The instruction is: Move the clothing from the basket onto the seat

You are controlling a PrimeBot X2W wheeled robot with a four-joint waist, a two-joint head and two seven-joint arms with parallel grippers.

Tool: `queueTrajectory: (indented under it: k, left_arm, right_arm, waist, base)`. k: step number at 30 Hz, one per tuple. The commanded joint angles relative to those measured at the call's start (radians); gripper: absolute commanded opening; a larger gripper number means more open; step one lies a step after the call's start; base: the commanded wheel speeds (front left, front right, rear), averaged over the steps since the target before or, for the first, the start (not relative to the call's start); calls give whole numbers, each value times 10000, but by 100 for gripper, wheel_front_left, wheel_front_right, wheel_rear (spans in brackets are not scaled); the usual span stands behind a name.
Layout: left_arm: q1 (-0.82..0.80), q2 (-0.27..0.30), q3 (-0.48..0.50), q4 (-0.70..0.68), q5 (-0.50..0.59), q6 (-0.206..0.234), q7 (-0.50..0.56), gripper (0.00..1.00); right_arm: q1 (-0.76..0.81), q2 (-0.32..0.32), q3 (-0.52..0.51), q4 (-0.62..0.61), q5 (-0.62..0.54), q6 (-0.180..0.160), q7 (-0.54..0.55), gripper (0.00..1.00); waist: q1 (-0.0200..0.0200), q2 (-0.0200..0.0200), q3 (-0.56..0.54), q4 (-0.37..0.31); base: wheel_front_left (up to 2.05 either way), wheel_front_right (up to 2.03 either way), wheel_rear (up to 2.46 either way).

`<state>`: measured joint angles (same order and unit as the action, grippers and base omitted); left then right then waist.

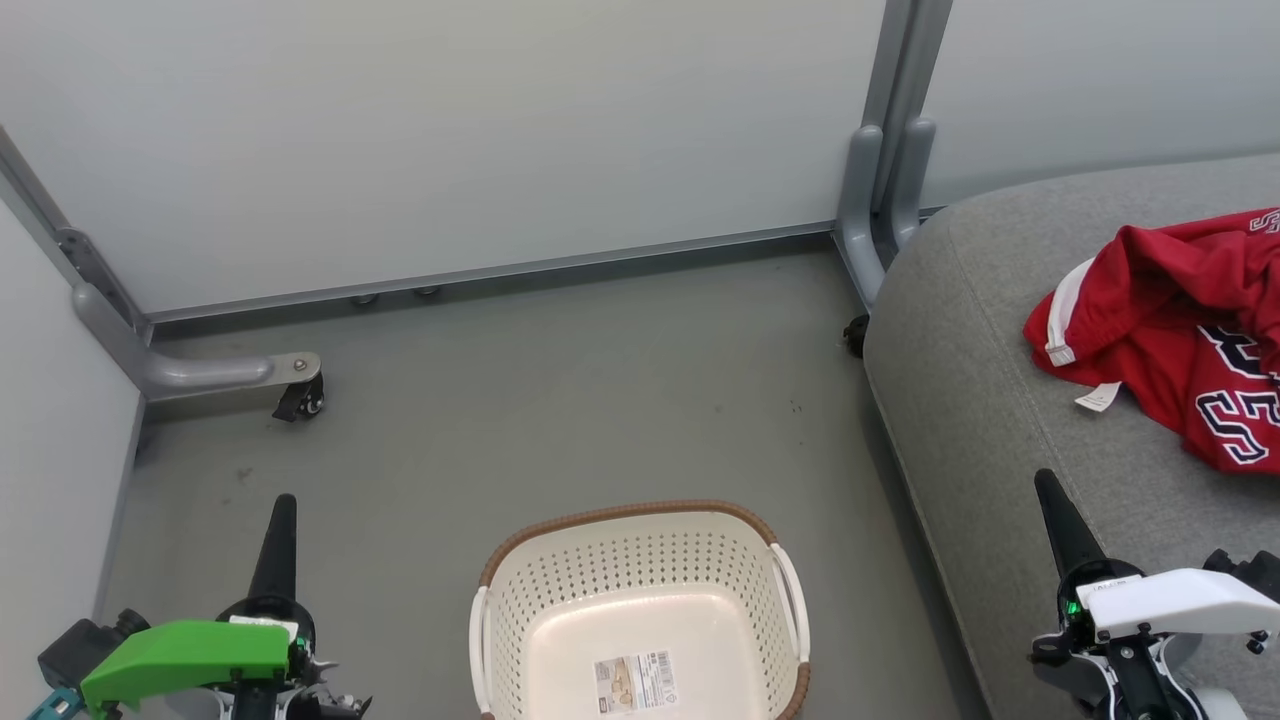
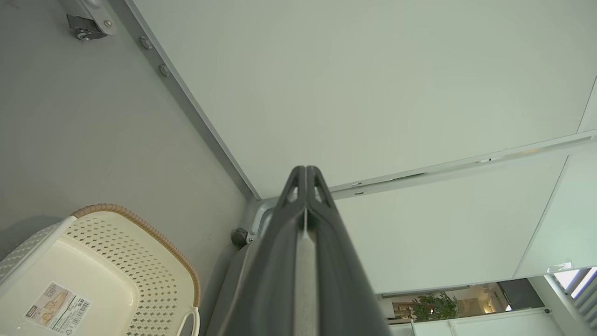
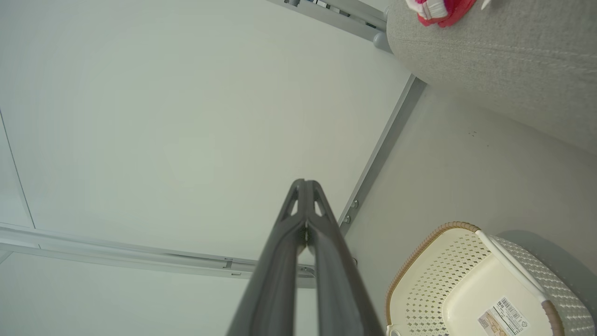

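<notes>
Red clothing (image 1: 1180,330) with white trim and black numbers lies crumpled on the light-grey seat (image 1: 980,360) at the right; a corner of the clothing (image 3: 438,9) shows in the right wrist view on the seat (image 3: 503,60). The cream basket (image 1: 745,540) with a brown rim stands on the floor at bottom centre, nothing inside but a label; the basket (image 2: 154,261) (image 3: 419,289) shows in both wrist views. My left gripper (image 1: 283,505) is shut, left of the basket, holding nothing. My right gripper (image 1: 1045,482) is shut over the seat's front edge, short of the clothing. Both wrist views show the fingertips pressed together: left gripper (image 2: 305,169), right gripper (image 3: 304,182).
Pale partition walls close the back and left. A grey frame foot with a caster (image 1: 300,398) stands at the left, and a grey upright post (image 1: 885,190) beside the seat's corner. Grey floor (image 1: 560,420) lies open between walls, basket and seat.
</notes>
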<state>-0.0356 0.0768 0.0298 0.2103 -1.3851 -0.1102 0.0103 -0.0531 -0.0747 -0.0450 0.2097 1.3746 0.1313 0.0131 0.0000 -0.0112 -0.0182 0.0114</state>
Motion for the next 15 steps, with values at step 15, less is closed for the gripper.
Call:
queueTrajectory:
  k: [15]
  left_arm:
    - [-515,28,264,141,-1279,-144,393,0]
  right_arm:
    - [-366,-24,-201,162,1316,-8,384,0]
  waist:
    - [0,94,91,-49]
  base:
    - [0,0,0]
